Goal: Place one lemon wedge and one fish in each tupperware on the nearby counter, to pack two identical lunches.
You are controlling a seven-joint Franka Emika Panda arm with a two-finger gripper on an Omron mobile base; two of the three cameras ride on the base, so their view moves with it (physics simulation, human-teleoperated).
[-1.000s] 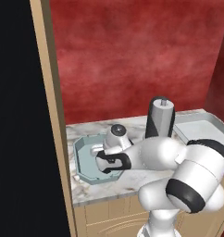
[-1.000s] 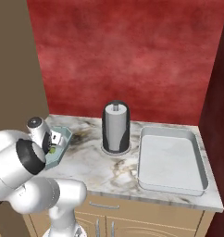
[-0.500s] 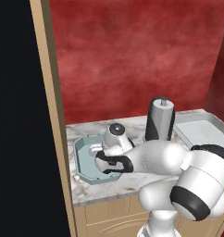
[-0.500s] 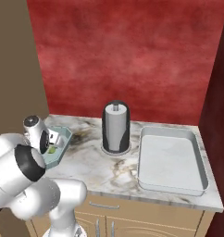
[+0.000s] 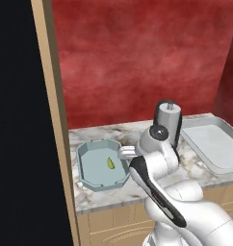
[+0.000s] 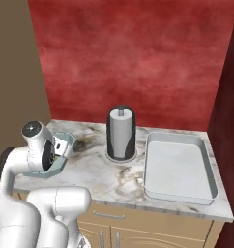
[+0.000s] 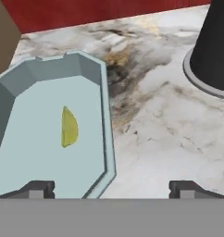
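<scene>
My fingers (image 7: 111,187) stand wide apart with nothing between them, hanging just above the desk (image 7: 169,129) at the near right rim of the pale blue octagonal tupperware (image 7: 103,115). 1 lemon wedge (image 7: 69,127) lies flat on that tray's floor, ahead of my fingers and off to the left in the hand view, its long axis running away from me, curved side to the right. No fish lies in this tray, so I judge this lunch half packed.

The second tupperware (image 6: 179,167), white-grey and rectangular, sits well apart at the far right of the desk, bare inside, with the dark cylindrical paper-towel holder (image 6: 121,133) standing between the 2 trays. From where I hover, the blue tray is much the nearer.

The blue tray looks like smooth, thin-walled plastic with slanted sides; the wedge is small, yellow-green and waxy. The desk is hard marbled stone, white-grey with brown veining, over tan cabinet fronts (image 6: 153,232).
</scene>
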